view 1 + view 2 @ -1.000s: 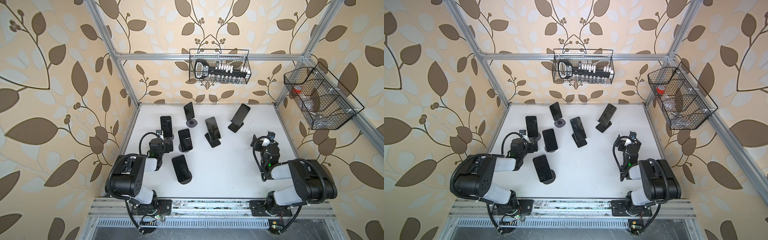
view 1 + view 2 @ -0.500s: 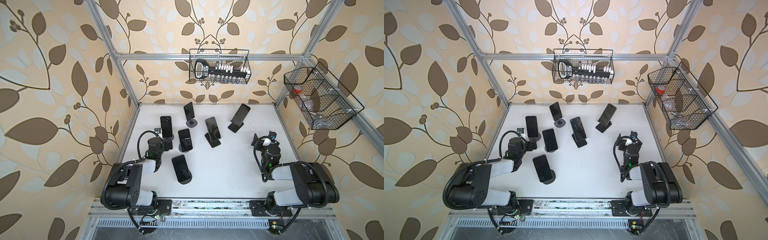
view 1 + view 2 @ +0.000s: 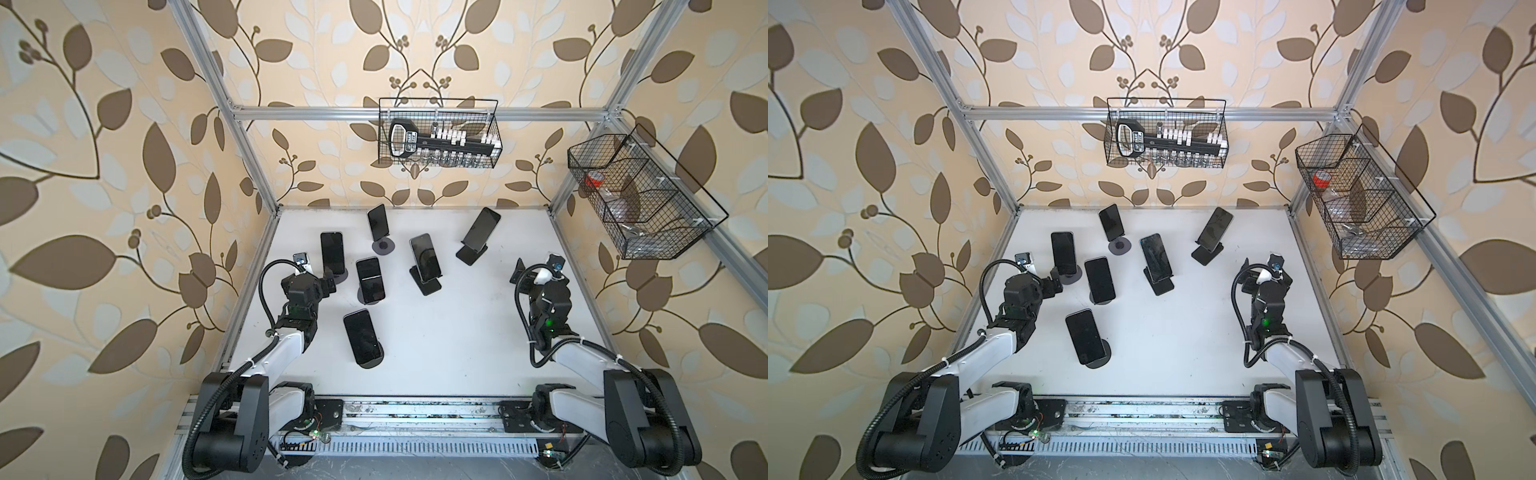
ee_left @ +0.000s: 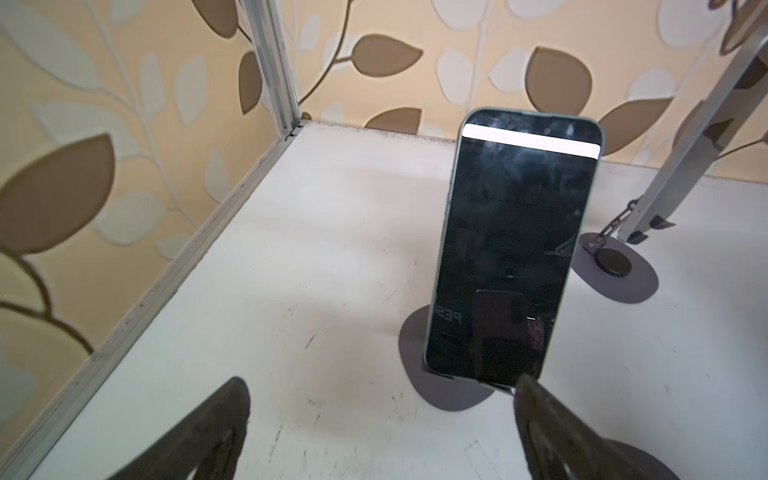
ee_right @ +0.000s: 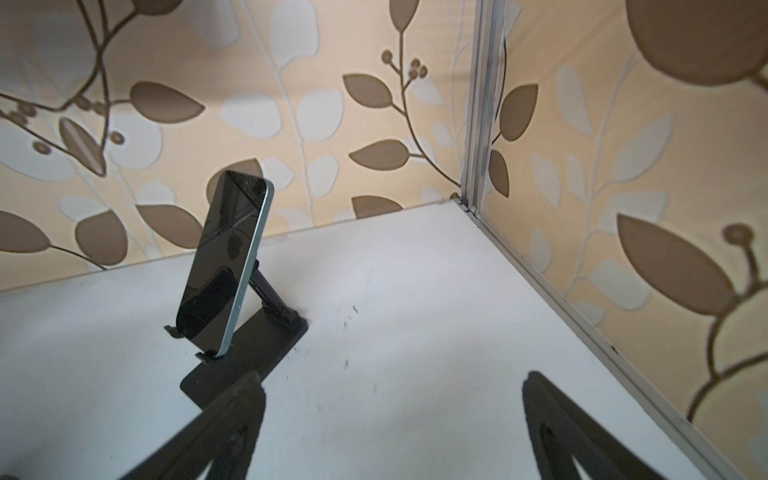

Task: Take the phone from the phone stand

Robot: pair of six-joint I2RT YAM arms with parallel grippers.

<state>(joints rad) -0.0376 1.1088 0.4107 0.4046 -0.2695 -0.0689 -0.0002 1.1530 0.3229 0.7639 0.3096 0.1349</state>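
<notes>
Several dark phones stand on stands on the white table [image 3: 457, 332]. The far-left phone [image 3: 331, 253] [image 3: 1063, 252] leans on a round grey stand [image 4: 449, 386]. My left gripper [image 3: 328, 284] [image 3: 1054, 282] sits just in front of that phone's foot. In the left wrist view the phone [image 4: 511, 249] fills the middle. There my left gripper [image 4: 382, 419] is open, with one fingertip [image 4: 536, 411] at the phone's lower corner. My right gripper [image 3: 534, 276] [image 5: 392, 419] is open and empty at the right. A phone [image 5: 226, 266] on a black folding stand [image 5: 249, 361] stands ahead of it.
A wire basket [image 3: 438, 137] hangs on the back wall and another wire basket [image 3: 640, 195] on the right wall. Aluminium frame rails [image 4: 166, 282] edge the table. Other phones [image 3: 369, 279] [image 3: 362, 336] [image 3: 424, 257] stand close to my left arm.
My left arm has stretched out and carried its gripper a little toward the far-left phone. The right arm has raised its gripper a little.
</notes>
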